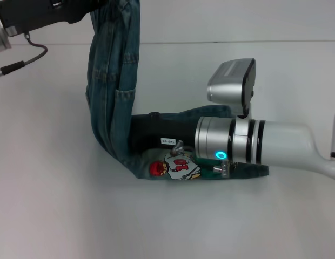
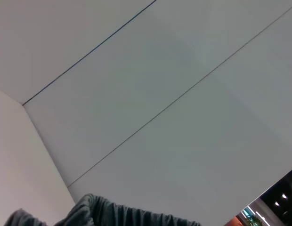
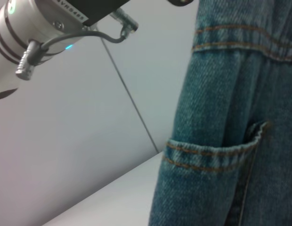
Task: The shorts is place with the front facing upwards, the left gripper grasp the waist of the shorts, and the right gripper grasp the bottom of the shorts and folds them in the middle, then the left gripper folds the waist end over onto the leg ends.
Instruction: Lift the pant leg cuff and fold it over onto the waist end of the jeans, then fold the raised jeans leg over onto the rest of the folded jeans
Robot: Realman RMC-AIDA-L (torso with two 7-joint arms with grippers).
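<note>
Left gripper (image 1: pixel 84 12), at the far left corner of the table (image 1: pixel 48 162), raised well above the surface; the waist end of the denim shorts (image 1: pixel 111 91) hangs from it, so it is closed on the fabric, though its fingertips are out of the head view, beyond its top edge. From this grip the shorts drop as a tall vertical band, a pocket and orange stitching facing the right wrist camera (image 3: pixel 231 141), and bend at table level into a flat folded section running toward the right edge. The left wrist view shows only a bunched rim of cloth (image 2: pixel 103 212) beneath wall panels. Right gripper (image 1: pixel 143 135), low over the middle of the table, its black body lying on the flat leg section and pointing toward the hanging band; whether its fingers are open or closed cannot be told, since the denim and the arm's silver wrist (image 1: pixel 227 139) conceal them. A printed cartoon patch (image 1: pixel 175 167) shows on the near edge of the leg section, just beside the wrist. A cable (image 1: pixel 27 56) trails from the left arm near the far left corner.
</note>
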